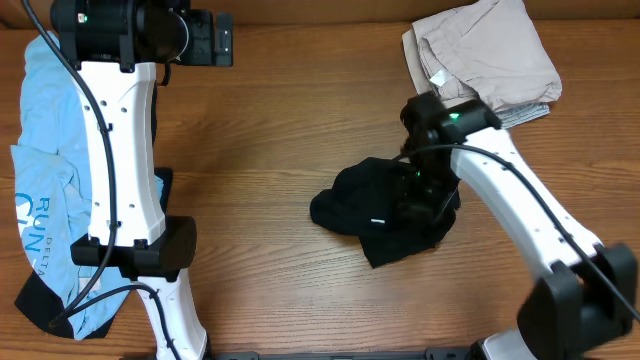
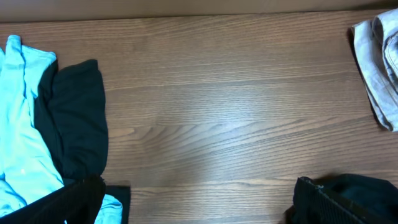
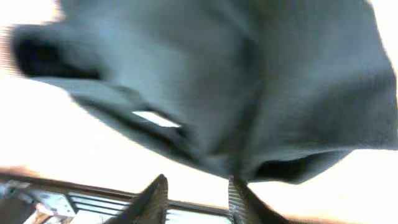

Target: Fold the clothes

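Counter [image 1: 280,120]: one, wood, grain running left-right.
Arms: two, white; left arm [image 1: 125,150] stretches along the left side toward the far edge; right arm [image 1: 510,190] comes in from the near right corner, wrist over the black heap.
Light blue T-shirt [image 1: 40,190]: one, rumpled at the left edge; long axis far-to-near; print reads sideways; dark fabric [image 2: 78,118] lies against its right side, cannot tell whether it is a separate piece.
Beige pieces [image 1: 490,55]: one stack at the far right corner; number of pieces in it unclear; long axis roughly left-right.
Black garment [image 1: 385,210]: one, bunched right of centre, well apart from the blue shirt, near the beige stack; long axis left-right; one corner points at the near edge.
Left jaws: spread wide; fingers [image 2: 68,202] sit at the bottom corners of the wrist view; bare wood between, nothing held.
Right jaws: partly parted; fingers [image 3: 152,196] just short of the black cloth; pale gap between them, no cloth in it; view blurred.
White tag [image 1: 378,221]: one, on the heap, lying left-right.
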### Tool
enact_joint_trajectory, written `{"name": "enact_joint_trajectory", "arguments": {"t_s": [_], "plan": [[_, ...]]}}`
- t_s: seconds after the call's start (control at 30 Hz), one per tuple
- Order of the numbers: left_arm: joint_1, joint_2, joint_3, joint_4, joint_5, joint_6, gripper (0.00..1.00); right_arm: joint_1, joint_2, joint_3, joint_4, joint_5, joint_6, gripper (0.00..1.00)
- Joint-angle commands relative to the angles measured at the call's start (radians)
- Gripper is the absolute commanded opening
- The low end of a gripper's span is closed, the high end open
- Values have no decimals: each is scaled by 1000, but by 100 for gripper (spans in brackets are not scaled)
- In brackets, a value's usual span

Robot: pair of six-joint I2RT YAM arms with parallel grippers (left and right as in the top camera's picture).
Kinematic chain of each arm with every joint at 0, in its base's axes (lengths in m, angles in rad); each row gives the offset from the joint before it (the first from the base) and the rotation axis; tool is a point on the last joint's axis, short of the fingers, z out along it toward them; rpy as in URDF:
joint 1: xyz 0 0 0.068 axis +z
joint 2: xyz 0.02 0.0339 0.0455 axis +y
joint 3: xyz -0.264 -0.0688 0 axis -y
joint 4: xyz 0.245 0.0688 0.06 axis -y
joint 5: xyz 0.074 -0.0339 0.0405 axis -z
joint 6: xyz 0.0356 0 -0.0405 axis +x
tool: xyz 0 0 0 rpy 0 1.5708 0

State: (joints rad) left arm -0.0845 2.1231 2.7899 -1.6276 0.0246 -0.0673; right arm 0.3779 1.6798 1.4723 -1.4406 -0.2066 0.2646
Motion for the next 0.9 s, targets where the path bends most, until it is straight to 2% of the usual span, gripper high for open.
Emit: {"name": "enact_joint_trajectory", "arguments": {"t_s": [0.0,0.13,0.33,0.57,0.63,0.67,0.73,0.77,0.87], "plan": [[2,-1,0,1,-9,23,100,65,-79,64,43,-49,-87,48],[2,-1,0,1,-6,23,100,143,-59,32,145,-40,-111,57],[2,-1,0,1,-6,23,100,238,13,-85,327,31,-116,59],[2,-1,0,-4,-6,23,100,251,95,-207,532,113,-120,57],[2,-1,0,-10,-7,24,100,251,104,-216,543,112,-132,47],[2,-1,0,-13,-7,24,100,251,105,-216,539,112,-132,38],[2,-1,0,-15,-10,24,100,251,95,-211,519,99,-131,7],[2,-1,0,-15,-10,27,100,251,87,-202,498,85,-131,4],[2,-1,0,-14,-10,27,100,251,40,-149,395,48,-100,4]]}}
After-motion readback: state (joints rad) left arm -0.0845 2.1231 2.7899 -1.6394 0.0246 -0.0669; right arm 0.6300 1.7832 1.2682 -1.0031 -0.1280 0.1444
